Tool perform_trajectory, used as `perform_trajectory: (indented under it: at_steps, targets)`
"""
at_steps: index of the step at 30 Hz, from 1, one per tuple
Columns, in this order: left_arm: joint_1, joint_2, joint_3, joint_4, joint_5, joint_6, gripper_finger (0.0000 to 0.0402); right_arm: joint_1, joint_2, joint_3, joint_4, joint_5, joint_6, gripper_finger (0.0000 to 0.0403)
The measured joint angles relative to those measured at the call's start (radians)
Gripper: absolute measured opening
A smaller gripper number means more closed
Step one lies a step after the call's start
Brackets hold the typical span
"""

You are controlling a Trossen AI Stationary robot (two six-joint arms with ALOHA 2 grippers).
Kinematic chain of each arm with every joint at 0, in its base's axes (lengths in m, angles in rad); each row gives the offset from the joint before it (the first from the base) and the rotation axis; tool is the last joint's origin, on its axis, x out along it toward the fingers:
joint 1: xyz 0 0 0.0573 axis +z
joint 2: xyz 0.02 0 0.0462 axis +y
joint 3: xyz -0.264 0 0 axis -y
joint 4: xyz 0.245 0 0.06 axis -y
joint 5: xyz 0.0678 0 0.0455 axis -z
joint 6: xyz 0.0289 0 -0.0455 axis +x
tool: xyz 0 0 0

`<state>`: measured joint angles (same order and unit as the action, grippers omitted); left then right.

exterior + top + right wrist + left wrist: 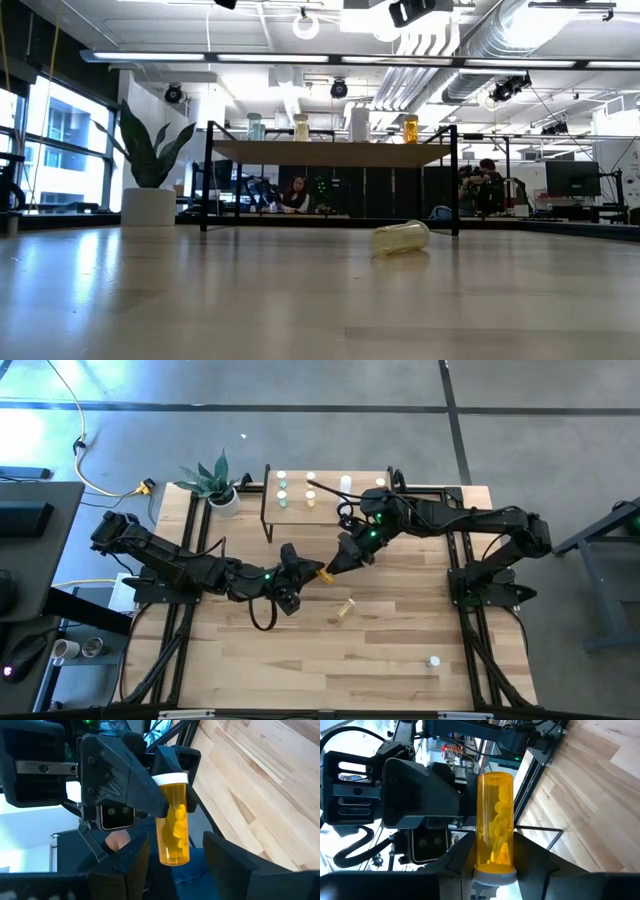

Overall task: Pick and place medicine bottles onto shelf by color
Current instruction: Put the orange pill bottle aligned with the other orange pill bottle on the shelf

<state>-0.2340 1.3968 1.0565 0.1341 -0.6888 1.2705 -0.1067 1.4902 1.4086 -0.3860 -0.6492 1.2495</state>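
Your two grippers meet just left of centre in the high view, above the table [400, 660], and this looks like a handover of the orange bottle [325, 573] from one arm to the other. The left gripper [492, 870] has its jaws clamped on the bottle's white-capped end, which leaves the body free for the other arm to take. The right gripper [172, 851] has its jaws apart, one on each side of the bottle's base, not yet touching it as far as you can tell.

The bottle's long axis runs from one gripper to the other, cap toward the left arm, base toward the right.

A yellow bottle [346, 607] lies on its side right of centre, and a white bottle [434, 661] sits at lower right. The shelf [330, 510], top centre, already carries several bottles.
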Motion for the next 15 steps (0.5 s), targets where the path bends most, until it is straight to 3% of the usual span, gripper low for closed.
perform_trajectory:
  at_steps: [15]
  targets:
    - [0.000, 0.000, 0.000, -0.001, -0.004, -0.002, 0.0104, 0.036, 0.017, 0.000, 0.003, 0.037, 0.016, 0.0179]
